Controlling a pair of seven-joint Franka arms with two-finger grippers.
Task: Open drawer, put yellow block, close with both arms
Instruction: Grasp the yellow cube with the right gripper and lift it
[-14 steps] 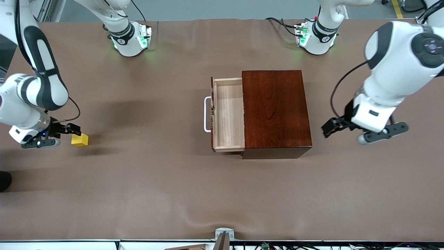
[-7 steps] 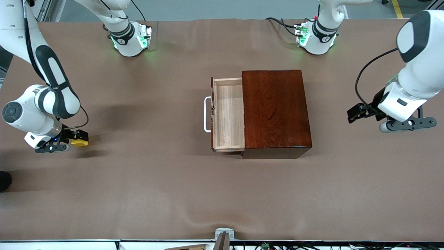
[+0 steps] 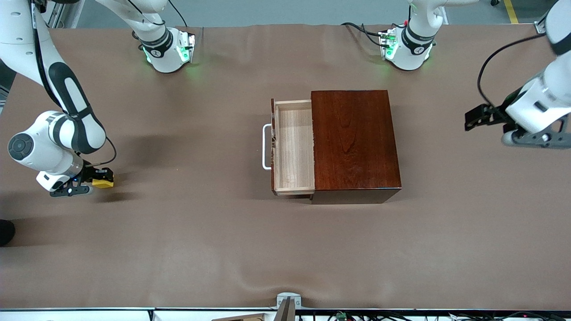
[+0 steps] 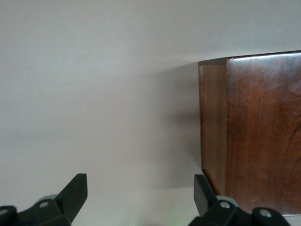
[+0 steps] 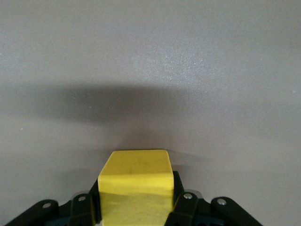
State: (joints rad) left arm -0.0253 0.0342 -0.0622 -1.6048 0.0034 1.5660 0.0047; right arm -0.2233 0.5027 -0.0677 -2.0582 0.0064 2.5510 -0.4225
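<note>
Down at the right arm's end of the bench [image 3: 200,249], the right gripper [image 3: 99,177] sits low on the brown cover with its fingers [image 5: 183,207] clamped on either side of the yellow block [image 3: 103,183]. The block rests on the bench surface, well apart from the wooden box [image 3: 354,142]. From the right wrist view the cube fills the gap between the two black fingers, its top face clear.

Farther from the front camera, in the middle of the bench, the drawer [image 3: 293,147] stands pulled out toward the right arm's end, its light-wood tray bare and the white handle [image 3: 266,147] sticking out in front.

At the left arm's end, the left gripper [image 3: 479,117] hangs above the bench beside the box, not touching it, its fingers [image 4: 75,193] spread wide with nothing between them.
</note>
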